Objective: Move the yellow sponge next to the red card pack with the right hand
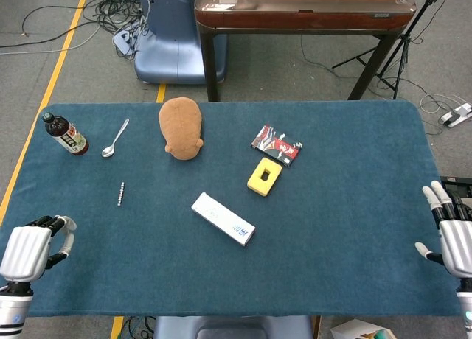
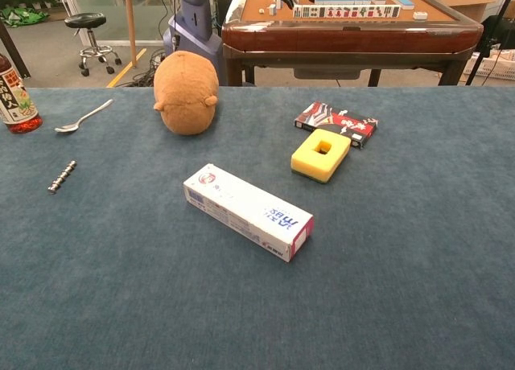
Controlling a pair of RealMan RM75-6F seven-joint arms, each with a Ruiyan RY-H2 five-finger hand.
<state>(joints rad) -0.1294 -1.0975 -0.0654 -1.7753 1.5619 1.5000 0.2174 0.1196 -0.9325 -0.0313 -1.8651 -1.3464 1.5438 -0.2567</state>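
The yellow sponge (image 1: 264, 176) (image 2: 321, 154), square with a hole in its middle, lies flat on the blue table just in front of the red card pack (image 1: 276, 144) (image 2: 335, 122), almost touching it. My right hand (image 1: 455, 239) hangs at the table's right edge, far from both, fingers spread and holding nothing. At the near left corner, my left hand (image 1: 28, 245) has its fingers curled in, with nothing in it. Neither hand shows in the chest view.
A white and blue box (image 1: 223, 218) (image 2: 248, 211) lies at mid-table. A brown plush toy (image 1: 181, 127), a spoon (image 1: 115, 138), a dark bottle (image 1: 65, 133) and a small metal bit (image 1: 121, 193) sit to the left. A wooden mahjong table (image 1: 302, 7) stands behind.
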